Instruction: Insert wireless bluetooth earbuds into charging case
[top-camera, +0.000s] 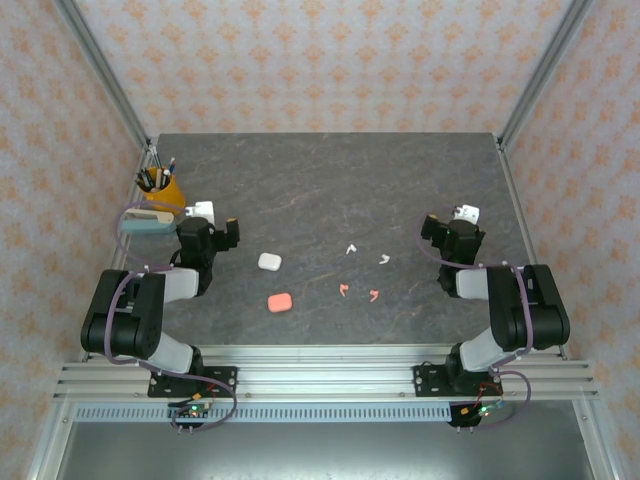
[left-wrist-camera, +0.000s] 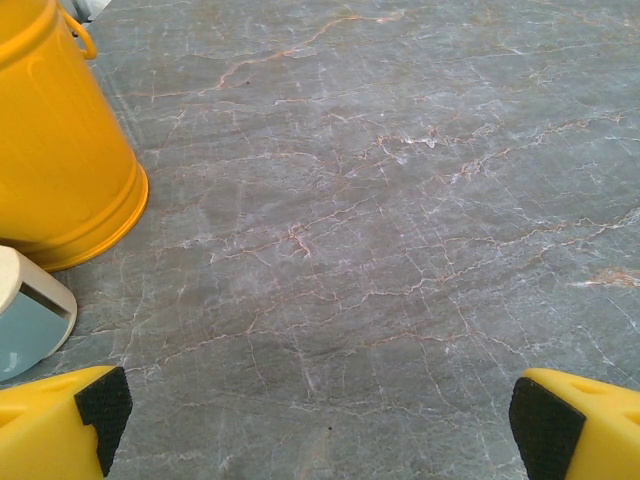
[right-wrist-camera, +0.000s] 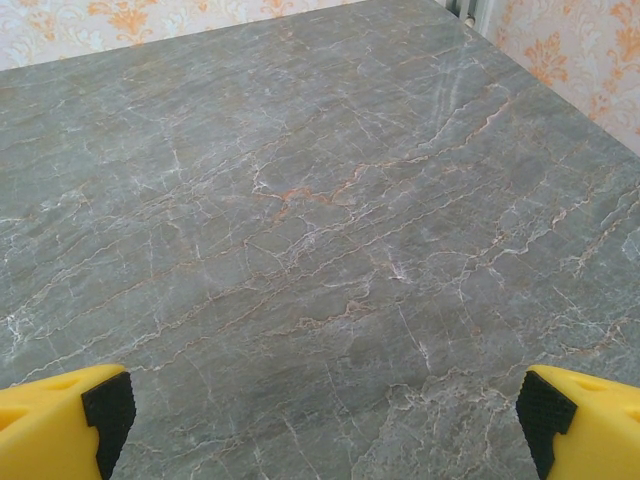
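Note:
A white charging case (top-camera: 269, 262) and a coral-pink charging case (top-camera: 279, 301) lie shut on the dark stone table (top-camera: 330, 180), left of centre. To their right lie two white earbuds (top-camera: 351, 248) (top-camera: 384, 259) and, nearer the front, two coral-pink earbuds (top-camera: 344, 290) (top-camera: 374, 295). My left gripper (top-camera: 210, 228) (left-wrist-camera: 315, 420) rests at the left, behind and left of the cases, open over bare table. Over at the right, behind the earbuds, my right gripper (top-camera: 450, 228) (right-wrist-camera: 315, 415) is open too, with nothing between its fingers.
A yellow cup (top-camera: 163, 188) (left-wrist-camera: 60, 140) holding pens stands at the far left, just ahead of my left gripper. A cream and pale-blue object (top-camera: 146, 222) (left-wrist-camera: 25, 315) lies beside it. Metal frame posts and patterned walls bound the table.

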